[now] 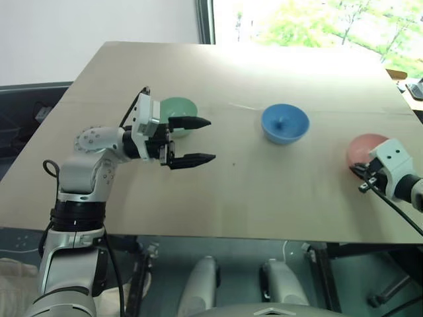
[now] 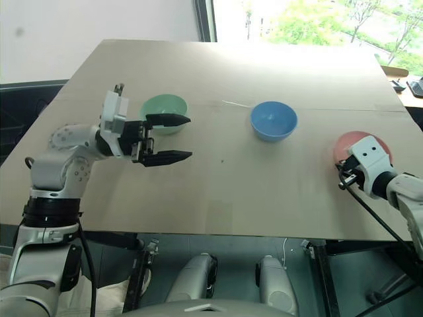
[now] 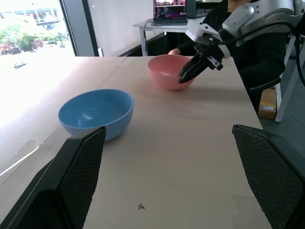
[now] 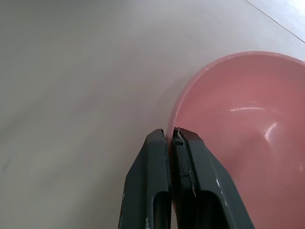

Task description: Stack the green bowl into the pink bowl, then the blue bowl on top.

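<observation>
On my end, nearest the robot on its R side, R tool [image 4: 172, 136] is pinched tight on the near-left rim of the pink bowl [image 1: 365, 149], one finger [image 4: 148, 186] outside the wall, the other inside; fingertips meet at the rim w/ no gap. Pink bowl sits upright near the desk [image 1: 264, 185] R edge. L tool [image 1: 195, 140] hovers over the L-centre of the desk, pointing level toward the robot's R, fingers spread fully apart, nothing between them. Green bowl [image 1: 181, 108] sits upright just behind that tool; the far finger [image 1: 192, 122] overlaps its rim from the head cam, can't tell if touching. Blue bowl [image 1: 285, 123] upright around mid-desk, between green & pink, well apart from both. Far side: a thin white strip [image 1: 243, 105] lies on the desk past green/blue, then a window [image 1: 310, 23]. L wrist cam also shows a laptop [image 3: 170, 10] on a table beyond the desk.
</observation>
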Robot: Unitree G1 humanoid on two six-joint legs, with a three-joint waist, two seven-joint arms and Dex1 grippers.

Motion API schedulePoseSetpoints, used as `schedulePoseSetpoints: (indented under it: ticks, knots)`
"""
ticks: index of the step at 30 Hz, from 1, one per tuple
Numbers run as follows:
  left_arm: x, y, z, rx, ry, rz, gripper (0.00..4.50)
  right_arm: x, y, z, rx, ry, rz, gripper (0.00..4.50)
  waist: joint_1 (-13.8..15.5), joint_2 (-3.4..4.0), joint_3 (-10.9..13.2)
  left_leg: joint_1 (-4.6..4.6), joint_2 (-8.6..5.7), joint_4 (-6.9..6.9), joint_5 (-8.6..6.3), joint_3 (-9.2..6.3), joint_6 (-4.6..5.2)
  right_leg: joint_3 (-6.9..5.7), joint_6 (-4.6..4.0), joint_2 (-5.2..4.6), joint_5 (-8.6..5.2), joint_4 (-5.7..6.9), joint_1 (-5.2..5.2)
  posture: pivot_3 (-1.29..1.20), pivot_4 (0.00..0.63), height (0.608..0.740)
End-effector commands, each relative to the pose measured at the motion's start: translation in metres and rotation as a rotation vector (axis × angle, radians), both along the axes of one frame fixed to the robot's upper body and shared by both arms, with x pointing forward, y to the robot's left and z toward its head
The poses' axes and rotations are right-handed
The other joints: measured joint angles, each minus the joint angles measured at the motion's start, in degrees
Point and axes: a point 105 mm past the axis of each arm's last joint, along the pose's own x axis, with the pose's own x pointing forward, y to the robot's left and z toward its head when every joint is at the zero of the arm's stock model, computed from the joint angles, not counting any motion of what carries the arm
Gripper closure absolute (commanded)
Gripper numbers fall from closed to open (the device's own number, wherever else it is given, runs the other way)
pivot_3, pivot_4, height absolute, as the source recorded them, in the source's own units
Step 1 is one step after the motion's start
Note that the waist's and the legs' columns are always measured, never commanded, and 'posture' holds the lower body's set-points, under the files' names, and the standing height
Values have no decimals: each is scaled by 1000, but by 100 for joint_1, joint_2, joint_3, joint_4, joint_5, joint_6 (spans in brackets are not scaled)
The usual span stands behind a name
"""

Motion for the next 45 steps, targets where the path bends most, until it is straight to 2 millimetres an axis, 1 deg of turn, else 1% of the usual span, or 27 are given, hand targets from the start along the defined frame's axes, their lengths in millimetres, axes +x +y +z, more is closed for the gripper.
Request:
schedulePoseSetpoints:
  ticks: [1,3,5,7,10,12,15,22,27,31,34,36,37,38,40,41,42,44,45]
  knots:
    - [-3,4,7,3,-43,4,0,-21,72,35,99,-81,274,4407,-21,3,2,0,2,0,0,0,0,0,0,1,0,1,-1,0,150,740]
    - [-2,5,6,2,-40,8,0,-39,109,33,126,-53,420,4407,-47,3,2,0,8,-1,0,-4,0,-1,0,8,0,2,-1,0,150,740]
    - [-1,5,5,0,-36,11,0,-52,136,27,137,-32,527,4407,-46,3,2,0,8,-1,0,-9,0,-5,0,8,0,2,0,0,150,740]
    - [0,4,2,3,-32,12,0,-56,153,22,143,-10,580,4407,-36,-1,1,0,6,1,0,-8,0,-6,0,7,0,-1,3,0,150,740]
    - [0,3,-1,17,-34,6,0,-49,165,14,131,14,582,4407,-14,-1,1,-2,1,6,0,-7,0,-5,0,2,0,-1,3,0,150,740]
    - [0,2,-1,22,-39,2,0,-44,166,7,85,38,579,4407,0,-1,1,0,1,6,0,-8,0,-6,0,3,0,2,1,0,150,740]
    - [0,3,1,22,-45,3,0,-39,160,0,50,65,550,4407,21,-1,2,-4,1,5,0,-14,0,-12,-1,3,0,0,0,0,150,740]
    - [-1,4,1,21,-45,10,0,-25,143,-5,16,64,481,4407,15,-1,1,-2,1,4,0,-14,0,-12,-1,3,0,-1,2,0,150,740]
    - [-1,3,1,16,-46,15,0,-3,136,-2,-3,22,438,4407,5,-1,1,0,1,5,0,-12,0,-10,0,3,0,0,3,0,150,740]
    - [-2,3,2,12,-50,18,0,8,135,4,-20,-12,436,4407,1,-1,1,0,2,5,0,-12,0,-10,-1,3,0,3,1,0,150,740]
    - [-3,2,3,1,-50,25,0,1,138,5,-9,22,483,4407,3,-1,2,-3,2,4,0,-12,0,-10,-1,3,0,2,0,0,150,740]
    - [-4,2,3,-4,-47,32,0,-2,137,3,-11,37,489,3796,3,0,2,-4,2,4,0,-13,0,-10,-1,3,0,0,0,0,150,740]
    - [-4,3,3,-7,-45,35,0,-3,136,2,-13,42,489,3662,5,0,2,-4,2,4,0,-12,0,-10,-1,3,0,0,0,0,150,740]
    - [-4,3,2,-10,-42,38,0,-4,135,1,-15,47,489,3237,5,0,2,-4,2,4,0,-13,0,-11,-1,3,0,0,0,0,150,740]
    - [-3,2,2,-15,-37,45,0,-7,133,2,-18,50,493,2651,3,0,2,-4,2,4,0,-12,0,-11,-1,3,0,0,0,0,150,740]
    - [-2,2,1,-18,-34,50,0,-8,133,5,-18,47,494,2310,4,0,2,-4,2,4,0,-12,0,-11,-1,3,0,0,0,0,150,740]
    - [-2,3,1,-20,-32,53,0,-9,132,8,-17,41,494,1838,4,0,2,-4,2,4,0,-12,0,-10,-1,3,0,0,0,0,150,740]
    - [-1,4,-1,-24,-25,62,0,-11,131,21,-8,22,497,1190,4,1,2,-4,2,4,0,-13,0,-11,-1,3,0,0,0,0,150,740]
    - [-1,5,-2,-26,-21,66,0,-10,130,29,-5,-3,493,774,5,1,3,-4,2,4,0,-13,0,-11,-1,3,0,0,-1,0,150,740]
